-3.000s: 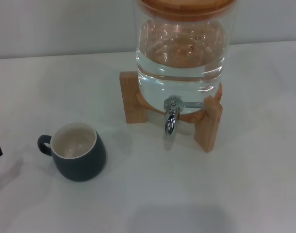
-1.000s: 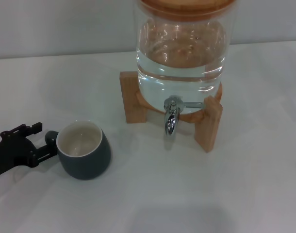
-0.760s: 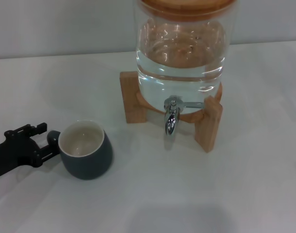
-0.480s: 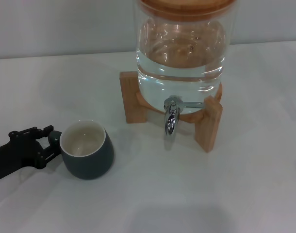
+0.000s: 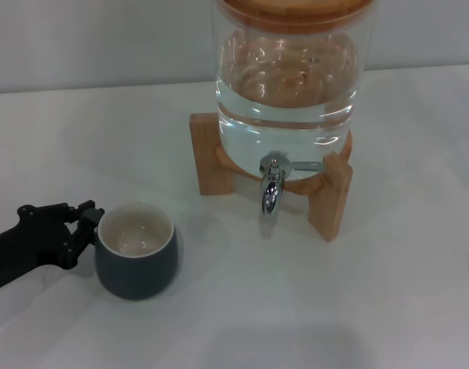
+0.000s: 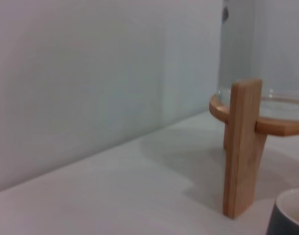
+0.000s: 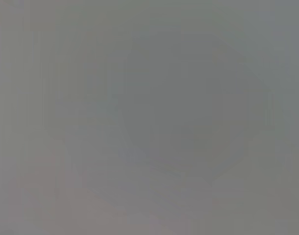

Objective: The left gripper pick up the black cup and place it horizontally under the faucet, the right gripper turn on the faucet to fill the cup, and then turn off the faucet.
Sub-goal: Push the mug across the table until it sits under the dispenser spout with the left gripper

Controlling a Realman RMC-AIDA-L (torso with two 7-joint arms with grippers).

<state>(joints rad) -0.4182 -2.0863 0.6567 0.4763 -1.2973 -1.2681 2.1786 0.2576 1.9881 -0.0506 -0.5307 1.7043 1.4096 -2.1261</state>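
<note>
The black cup (image 5: 136, 261) stands upright on the white table at the front left, its cream inside showing and its handle hidden behind my left gripper (image 5: 88, 224). That gripper reaches in from the left edge, and its black fingers (image 5: 86, 209) are closed at the cup's handle side. The cup's rim also shows in the left wrist view (image 6: 289, 215). The chrome faucet (image 5: 271, 188) hangs from the glass dispenser (image 5: 287, 77), to the cup's right and farther back, with its thin lever (image 5: 304, 164) pointing right. My right gripper is out of view.
The dispenser holds water and rests on a wooden stand (image 5: 331, 196), one leg of which shows on the right in the left wrist view (image 6: 242, 147). A grey wall runs behind the table. The right wrist view is plain grey.
My left gripper came in from the left edge, reached the cup's handle and closed on it. The cup shifted slightly right and forward, and its handle is now covered.
</note>
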